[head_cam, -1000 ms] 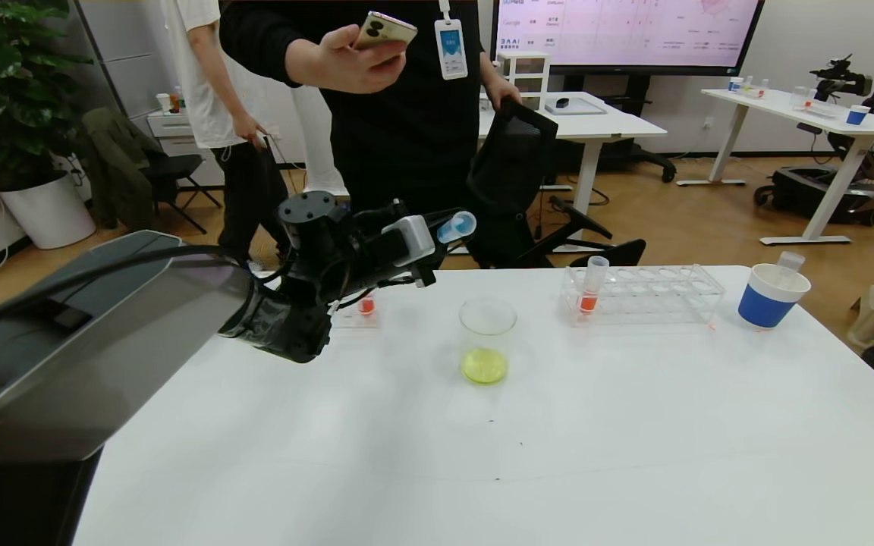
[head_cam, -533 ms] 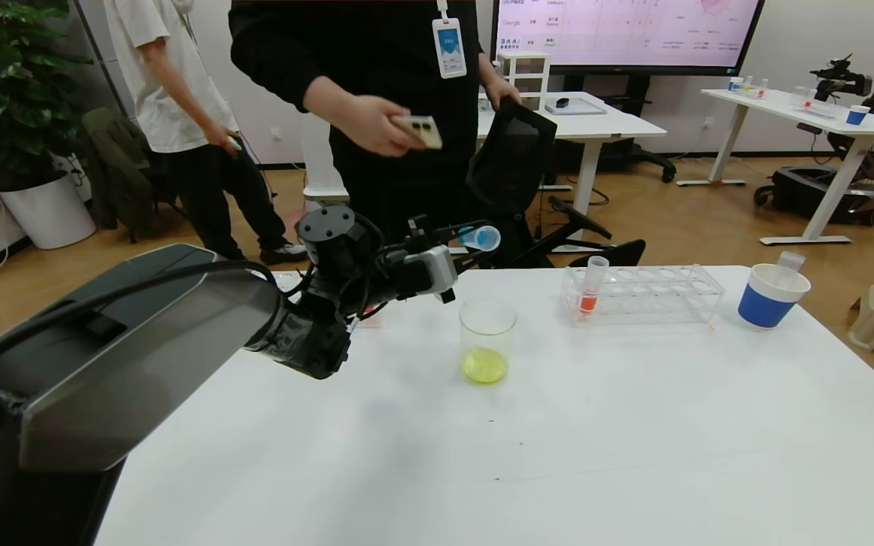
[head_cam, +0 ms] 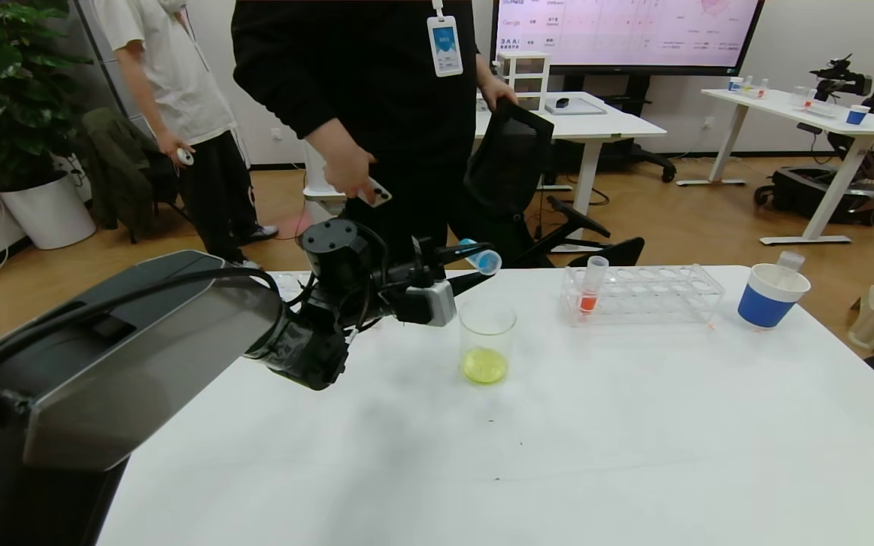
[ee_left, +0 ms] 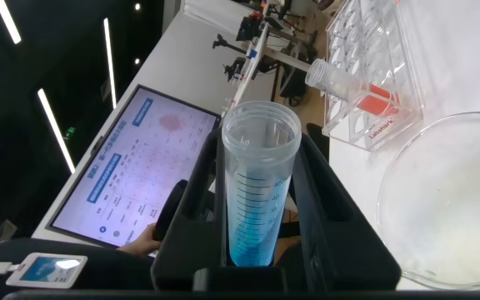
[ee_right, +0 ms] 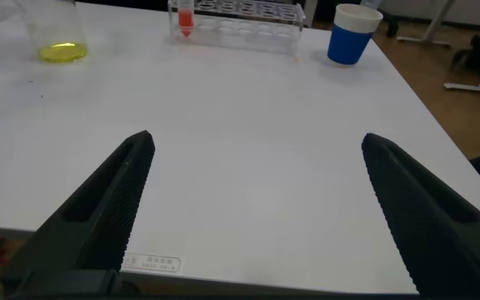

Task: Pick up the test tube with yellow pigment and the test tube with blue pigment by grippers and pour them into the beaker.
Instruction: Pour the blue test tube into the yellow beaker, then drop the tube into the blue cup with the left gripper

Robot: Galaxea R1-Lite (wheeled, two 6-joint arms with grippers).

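Observation:
My left gripper point(head_cam: 475, 264) is shut on the test tube with blue pigment point(head_cam: 481, 258) and holds it tilted nearly level, just above the rim of the beaker point(head_cam: 487, 334). In the left wrist view the tube point(ee_left: 261, 192) sits between the black fingers point(ee_left: 340, 217), with blue liquid lying along its lower part and its open mouth pointing away. The beaker point(ee_left: 448, 200) holds a little yellow-green liquid at the bottom. No tube with yellow pigment shows. My right gripper point(ee_right: 257, 140) is open and empty over the table's near edge.
A clear rack point(head_cam: 642, 292) with one orange-liquid tube point(head_cam: 591, 284) stands behind and to the right of the beaker. A blue-and-white paper cup point(head_cam: 771, 296) with a clear tube in it stands at the far right. People stand just behind the table.
My left gripper has moved right towards the beaker and rolled, tipping the blue tube lower over the rim. The person behind has lowered a phone.

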